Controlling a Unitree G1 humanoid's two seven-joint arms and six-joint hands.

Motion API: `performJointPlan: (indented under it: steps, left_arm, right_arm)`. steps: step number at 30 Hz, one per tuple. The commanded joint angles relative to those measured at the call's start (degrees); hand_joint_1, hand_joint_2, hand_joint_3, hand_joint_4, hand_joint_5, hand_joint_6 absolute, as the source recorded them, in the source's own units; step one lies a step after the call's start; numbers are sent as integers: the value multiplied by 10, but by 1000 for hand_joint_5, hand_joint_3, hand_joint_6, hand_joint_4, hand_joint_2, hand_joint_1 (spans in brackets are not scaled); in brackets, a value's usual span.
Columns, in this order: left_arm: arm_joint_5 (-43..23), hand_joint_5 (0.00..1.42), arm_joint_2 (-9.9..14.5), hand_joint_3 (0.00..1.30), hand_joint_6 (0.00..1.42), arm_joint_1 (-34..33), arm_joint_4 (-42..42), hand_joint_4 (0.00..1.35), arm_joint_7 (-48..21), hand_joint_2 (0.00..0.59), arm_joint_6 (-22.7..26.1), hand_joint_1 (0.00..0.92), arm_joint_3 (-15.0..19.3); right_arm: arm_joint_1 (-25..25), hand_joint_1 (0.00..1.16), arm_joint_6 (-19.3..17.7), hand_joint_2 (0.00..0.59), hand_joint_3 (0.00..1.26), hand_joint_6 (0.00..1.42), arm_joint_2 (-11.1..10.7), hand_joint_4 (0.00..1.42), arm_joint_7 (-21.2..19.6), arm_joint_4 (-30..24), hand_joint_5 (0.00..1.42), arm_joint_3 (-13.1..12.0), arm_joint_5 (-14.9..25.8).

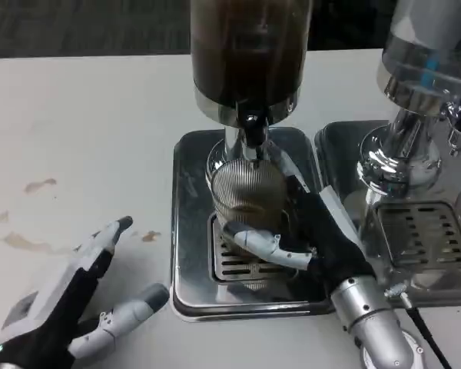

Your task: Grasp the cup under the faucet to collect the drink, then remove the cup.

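A ribbed clear cup [246, 196] stands on the drip grille under the black faucet [253, 129] of the dark drink dispenser [247, 54]. A little brown drink shows inside the cup. My right hand [307, 242] wraps around the cup from the right, its fingers [260, 242] curling across the cup's lower front. My left hand [73, 300] hovers over the white table at the lower left with fingers spread, holding nothing.
The dispenser sits on a steel drip tray [188, 231]. A second dispenser [426, 69] with its own tray and grille [422, 234] stands at the right. Brown spill stains [38, 185] mark the table on the left.
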Motion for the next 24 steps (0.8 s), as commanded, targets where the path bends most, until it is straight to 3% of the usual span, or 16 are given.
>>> performJointPlan:
  steps: [1,8,24]
  left_arm:
    - [-10,0,9,0,0,9,-4,0,8,107,8,0,1]
    - [-16,0,11,0,0,10,-6,0,7,109,11,0,-1]
    - [-25,0,15,0,0,13,-13,0,6,109,20,0,-1]
  right_arm:
    - [5,836,-7,196,0,133,10,59,5,13,53,3,10]
    - [2,893,-11,187,15,183,15,139,8,22,125,10,9]
    - [-22,965,-38,203,371,404,30,401,-11,73,339,-8,22]
